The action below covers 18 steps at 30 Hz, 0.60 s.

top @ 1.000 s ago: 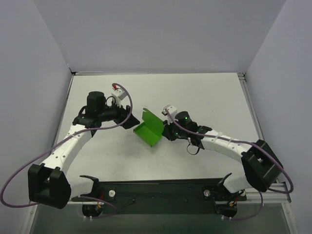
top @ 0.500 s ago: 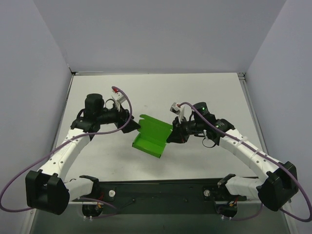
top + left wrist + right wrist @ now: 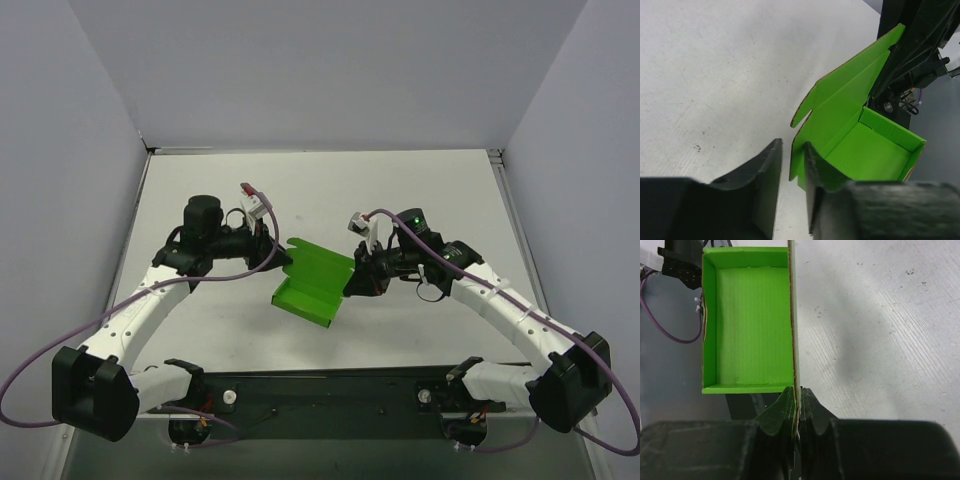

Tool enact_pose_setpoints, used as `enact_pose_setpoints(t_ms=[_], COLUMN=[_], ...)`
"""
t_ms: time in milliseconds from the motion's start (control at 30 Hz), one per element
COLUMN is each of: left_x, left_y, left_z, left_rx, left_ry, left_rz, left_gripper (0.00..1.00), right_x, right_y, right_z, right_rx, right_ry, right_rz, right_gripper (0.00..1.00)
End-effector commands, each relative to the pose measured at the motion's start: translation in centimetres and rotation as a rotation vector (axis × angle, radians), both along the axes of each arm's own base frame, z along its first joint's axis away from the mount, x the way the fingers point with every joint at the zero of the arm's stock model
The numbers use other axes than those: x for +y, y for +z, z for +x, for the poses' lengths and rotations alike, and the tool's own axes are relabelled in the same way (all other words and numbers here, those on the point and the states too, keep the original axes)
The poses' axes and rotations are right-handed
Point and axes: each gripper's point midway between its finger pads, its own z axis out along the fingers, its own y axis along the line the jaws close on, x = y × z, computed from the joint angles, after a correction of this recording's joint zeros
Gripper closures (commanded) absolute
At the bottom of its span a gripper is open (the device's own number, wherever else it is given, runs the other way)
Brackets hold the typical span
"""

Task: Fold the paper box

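White table (image 3: 420, 190), green box (image 3: 315, 280) lying open between two arms.
Right gripper (image 3: 796, 405) clenched on the box; left gripper (image 3: 793, 150) at a flap (image 3: 812, 102), jaws narrow, grip unclear.

This is looking like a robotics lab, set up as a purpose-built test cell. Plain pale grey panel walls (image 3: 330, 70) are closing in a scuffed white desk (image 3: 430, 190) on three sides. Two white-and-black jointed machines, the left arm (image 3: 150, 295) and the right arm (image 3: 500, 300), are standing bolted to a black metal base rail (image 3: 330, 385) along the near edge. Thin purple cables (image 3: 677, 338) are looping loosely off them, and a small green indicator light (image 3: 415, 217) is glowing on the right one.
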Motion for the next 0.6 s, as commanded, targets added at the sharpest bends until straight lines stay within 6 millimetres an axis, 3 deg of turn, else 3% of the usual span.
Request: enact_pose_setpoints(t_ms=[0, 33, 100, 267, 433, 467, 500, 567], left_x=[-0.4, -0.5, -0.5, -0.4, -0.8, -0.6, -0.6, 0.5], left_y=[1.2, 1.2, 1.1, 0.5, -0.2, -0.3, -0.8, -0.7], left_z=[-0.1, -0.1, -0.1, 0.0, 0.1, 0.2, 0.0, 0.9], left_rx=[-0.069, -0.07, -0.078, -0.132, -0.171, -0.186, -0.195, -0.242], left_ry=[-0.032, -0.032, -0.027, 0.012, 0.074, 0.099, 0.112, 0.192], left_rz=[-0.02, -0.018, -0.009, 0.048, 0.091, 0.105, 0.125, 0.168], left_gripper=[0.76, 0.86, 0.91, 1.0, 1.0, 1.0, 1.0, 1.0], right_x=[0.4, 0.4, 0.2, -0.8, -1.3, -1.3, -1.5, -2.5], right_y=[0.9, 0.9, 0.4, -0.3, -0.1, -0.2, -0.1, -0.2], right_z=[0.4, 0.5, 1.0, 2.7, 4.6, 4.7, 5.1, 6.2], right_rx=[-0.04, -0.044, -0.054, -0.078, -0.104, -0.079, -0.065, -0.038], right_ry=[0.014, 0.009, -0.022, -0.133, -0.291, -0.321, -0.364, -0.458], right_rz=[-0.004, -0.01, -0.044, -0.128, -0.196, -0.195, -0.195, -0.195], right_gripper=[1.0, 1.0, 1.0, 1.0, 1.0, 0.95, 0.8, 0.67])
